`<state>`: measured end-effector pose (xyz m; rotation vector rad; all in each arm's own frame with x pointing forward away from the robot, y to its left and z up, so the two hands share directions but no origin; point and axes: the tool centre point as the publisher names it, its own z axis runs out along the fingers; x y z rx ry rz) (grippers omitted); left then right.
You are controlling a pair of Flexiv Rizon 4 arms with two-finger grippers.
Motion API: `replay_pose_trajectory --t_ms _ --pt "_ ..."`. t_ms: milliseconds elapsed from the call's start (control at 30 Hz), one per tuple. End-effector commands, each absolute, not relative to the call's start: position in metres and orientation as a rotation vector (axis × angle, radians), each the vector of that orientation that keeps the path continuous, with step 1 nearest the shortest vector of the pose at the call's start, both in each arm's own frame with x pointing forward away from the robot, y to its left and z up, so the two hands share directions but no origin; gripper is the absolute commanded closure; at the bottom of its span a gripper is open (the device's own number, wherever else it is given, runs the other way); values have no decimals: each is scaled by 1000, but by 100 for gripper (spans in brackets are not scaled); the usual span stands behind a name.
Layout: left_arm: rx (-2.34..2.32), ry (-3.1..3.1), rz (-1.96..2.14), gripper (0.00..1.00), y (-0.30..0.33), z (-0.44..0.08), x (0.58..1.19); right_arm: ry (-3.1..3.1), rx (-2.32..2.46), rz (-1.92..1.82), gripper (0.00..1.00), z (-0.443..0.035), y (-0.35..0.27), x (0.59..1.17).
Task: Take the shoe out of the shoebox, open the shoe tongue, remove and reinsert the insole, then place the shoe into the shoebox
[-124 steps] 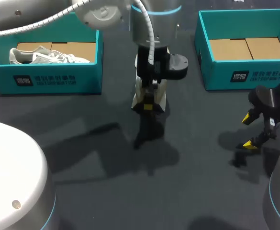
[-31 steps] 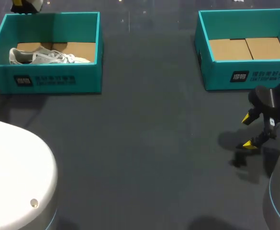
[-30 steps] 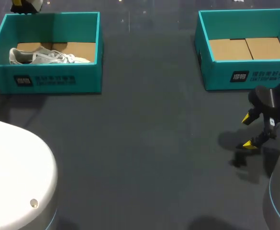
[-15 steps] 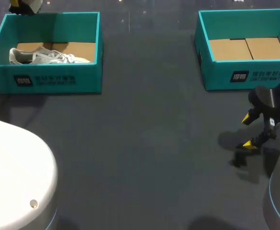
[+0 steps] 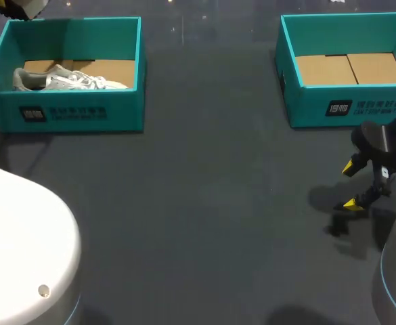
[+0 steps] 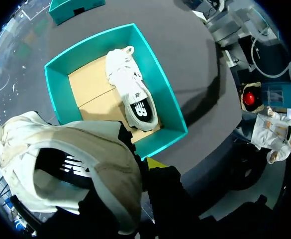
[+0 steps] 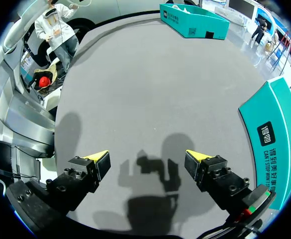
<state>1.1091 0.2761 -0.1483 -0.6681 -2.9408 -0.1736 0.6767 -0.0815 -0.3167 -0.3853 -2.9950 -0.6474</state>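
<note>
A white shoe (image 6: 70,169) fills the foreground of the left wrist view, and my left gripper (image 6: 147,167) is shut on it, with one yellow tip showing beside it. In the head view that gripper (image 5: 11,8) hangs at the far left corner, above the back wall of the left teal shoebox (image 5: 76,112). A second white shoe (image 5: 66,80) sits upright in that box, also seen from above (image 6: 133,94). The right teal shoebox (image 5: 346,108) holds only cardboard. My right gripper (image 5: 350,184) stands open over the bare table in front of it, nothing between its fingertips (image 7: 98,158).
The dark grey table stretches between the two boxes. The right shoebox's wall (image 7: 272,129) stands close beside my right gripper. The left shoebox (image 7: 192,20) shows far across the table in the right wrist view.
My left gripper has carried the shoe from the table's back middle to the far left corner, and it drifted a little further left over the last second. The right arm has kept still.
</note>
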Motion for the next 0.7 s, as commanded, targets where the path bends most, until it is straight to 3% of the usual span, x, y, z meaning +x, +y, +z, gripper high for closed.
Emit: replay_pose_trajectory --t_ms 33,467,700 --pt "-1272 -2801 -196 100 296 -148 1115 -2998 -386 -647 0 -316 -82 675" --pt "-1290 -2770 -213 100 299 -148 1119 -2998 -386 -647 0 -316 -82 675" --pt "-1648 -2613 -308 100 295 -160 1124 -2998 -386 -647 0 -316 -82 675"
